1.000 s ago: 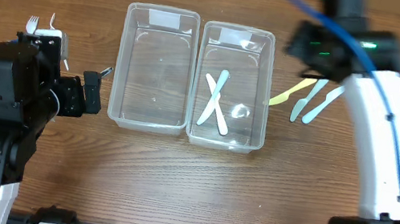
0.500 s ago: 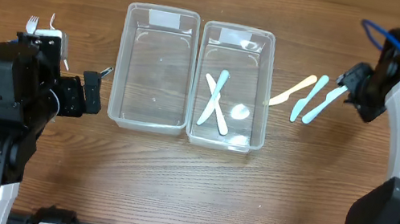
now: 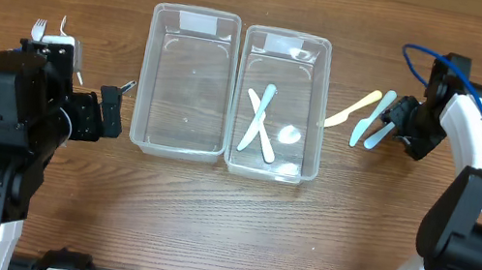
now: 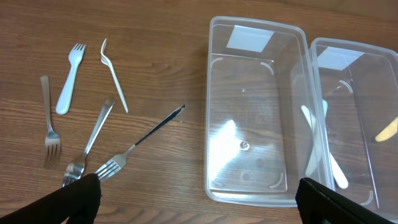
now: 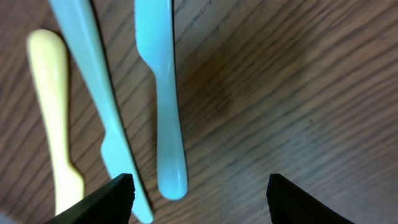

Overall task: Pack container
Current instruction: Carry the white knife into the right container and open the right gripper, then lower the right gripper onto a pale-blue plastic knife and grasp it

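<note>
1. The right gripper (image 5: 199,194) hangs low over the table, its jaws partly apart and empty. The handle end of a pale blue knife (image 5: 163,93) lies between them, nearer one fingertip (image 5: 115,196) than the other.
2. A second blue knife (image 5: 93,106) lies just beside that same fingertip, and a yellow knife (image 5: 53,106) lies just outside it.
3. If the jaws close from here, that finger may catch the second knife too. Two could come up together, or one could skid away.
4. The off-centre knife may swivel in the grip. Thin, flat plastic on wood may also slip the pads, and the jaws would shut on nothing.
5. The knife container (image 3: 294,80), already holding knives, sits well apart from these jaws. A loose grip could drop the knife short of its rim.
6. The left gripper (image 4: 198,199) stands wide and empty. The forks (image 4: 67,84) lie ahead to one side of it, and the empty container (image 4: 249,124) is ahead.
</note>
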Robot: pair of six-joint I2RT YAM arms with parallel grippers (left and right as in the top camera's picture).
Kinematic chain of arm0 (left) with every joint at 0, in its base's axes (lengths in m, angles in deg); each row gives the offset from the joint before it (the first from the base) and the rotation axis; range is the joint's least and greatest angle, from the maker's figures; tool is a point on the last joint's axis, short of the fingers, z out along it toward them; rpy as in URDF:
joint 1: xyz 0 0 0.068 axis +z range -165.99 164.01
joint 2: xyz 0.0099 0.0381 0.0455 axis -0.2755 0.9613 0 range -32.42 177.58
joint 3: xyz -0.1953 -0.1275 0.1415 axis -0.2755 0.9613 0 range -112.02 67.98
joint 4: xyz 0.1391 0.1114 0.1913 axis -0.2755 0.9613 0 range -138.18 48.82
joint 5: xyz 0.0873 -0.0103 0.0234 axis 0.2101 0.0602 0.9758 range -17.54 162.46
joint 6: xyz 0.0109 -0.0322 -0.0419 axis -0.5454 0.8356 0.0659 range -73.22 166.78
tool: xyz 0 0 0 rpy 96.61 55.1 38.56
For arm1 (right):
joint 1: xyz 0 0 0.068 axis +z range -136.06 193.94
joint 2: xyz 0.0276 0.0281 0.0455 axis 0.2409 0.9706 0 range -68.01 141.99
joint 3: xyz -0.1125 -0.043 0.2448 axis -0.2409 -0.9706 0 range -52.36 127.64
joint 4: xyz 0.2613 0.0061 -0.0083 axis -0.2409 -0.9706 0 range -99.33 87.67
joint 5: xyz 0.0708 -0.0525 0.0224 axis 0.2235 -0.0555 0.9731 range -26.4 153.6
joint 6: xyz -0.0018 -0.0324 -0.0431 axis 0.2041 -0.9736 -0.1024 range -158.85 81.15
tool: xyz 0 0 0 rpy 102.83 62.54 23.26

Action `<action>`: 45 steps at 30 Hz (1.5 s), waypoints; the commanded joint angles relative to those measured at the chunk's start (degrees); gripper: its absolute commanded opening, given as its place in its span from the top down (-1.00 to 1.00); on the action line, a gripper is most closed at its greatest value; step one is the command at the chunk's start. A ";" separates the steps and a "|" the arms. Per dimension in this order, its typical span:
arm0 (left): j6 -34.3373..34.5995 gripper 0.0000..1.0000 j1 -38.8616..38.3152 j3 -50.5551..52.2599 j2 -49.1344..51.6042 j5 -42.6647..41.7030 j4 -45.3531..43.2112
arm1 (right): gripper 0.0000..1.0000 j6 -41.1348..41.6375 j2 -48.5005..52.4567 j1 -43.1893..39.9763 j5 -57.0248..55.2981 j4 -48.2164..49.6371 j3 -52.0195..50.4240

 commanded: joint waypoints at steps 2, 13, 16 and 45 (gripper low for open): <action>-1.14 -1.00 0.22 -1.29 0.09 -0.44 -0.26 | -0.41 -0.85 1.81 0.26 1.05 1.57 -0.26; -1.14 -1.00 0.22 -1.29 0.09 -0.44 -0.26 | -0.41 -0.90 4.72 0.26 1.44 3.08 -0.26; -1.14 -1.00 0.22 -1.29 0.09 -0.44 -0.26 | -0.41 -1.31 5.90 0.26 1.44 3.04 -0.26; -1.14 -1.00 0.22 -1.29 0.09 -0.44 -0.26 | 0.25 -4.92 10.54 1.86 1.44 0.55 -0.28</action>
